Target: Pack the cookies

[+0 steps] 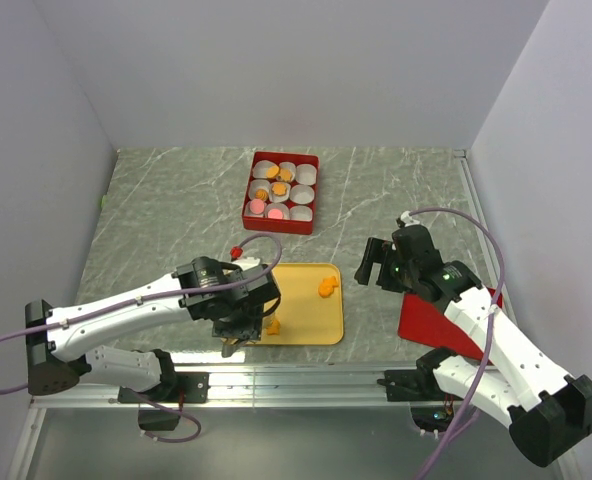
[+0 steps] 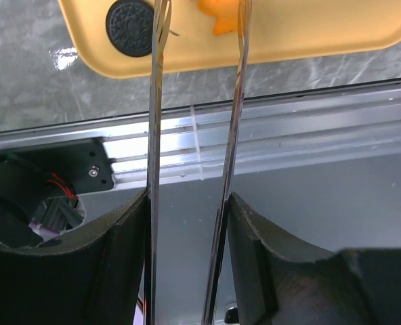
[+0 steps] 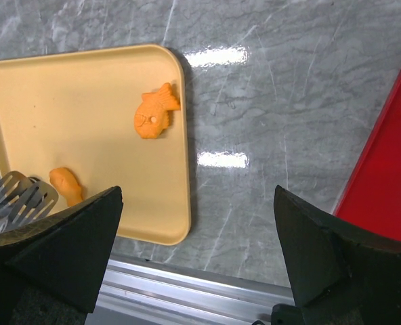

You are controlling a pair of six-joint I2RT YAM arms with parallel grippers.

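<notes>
My left gripper (image 1: pixel 242 328) (image 2: pixel 187 203) holds metal tongs (image 2: pixel 238 101), which reach over the near left corner of the yellow tray (image 1: pixel 306 270). In the left wrist view a small orange cookie (image 2: pixel 221 17) lies between the tong tips, and a black round cookie (image 2: pixel 129 27) lies just left of them. A fish-shaped orange cookie (image 1: pixel 326 288) (image 3: pixel 153 115) sits at the tray's right side. The small orange cookie (image 3: pixel 66 184) also shows in the right wrist view, next to the tongs' slotted tip (image 3: pixel 17 196). My right gripper (image 1: pixel 376 264) (image 3: pixel 197 271) is open and empty, right of the tray.
A red box (image 1: pixel 248 212) of white paper cups stands behind the tray, with orange cookies (image 1: pixel 279 189) and pink cookies (image 1: pixel 258 207) in some cups. A red lid (image 1: pixel 431 322) (image 3: pixel 390 169) lies under my right arm. An aluminium rail (image 2: pixel 288 135) runs along the table's near edge.
</notes>
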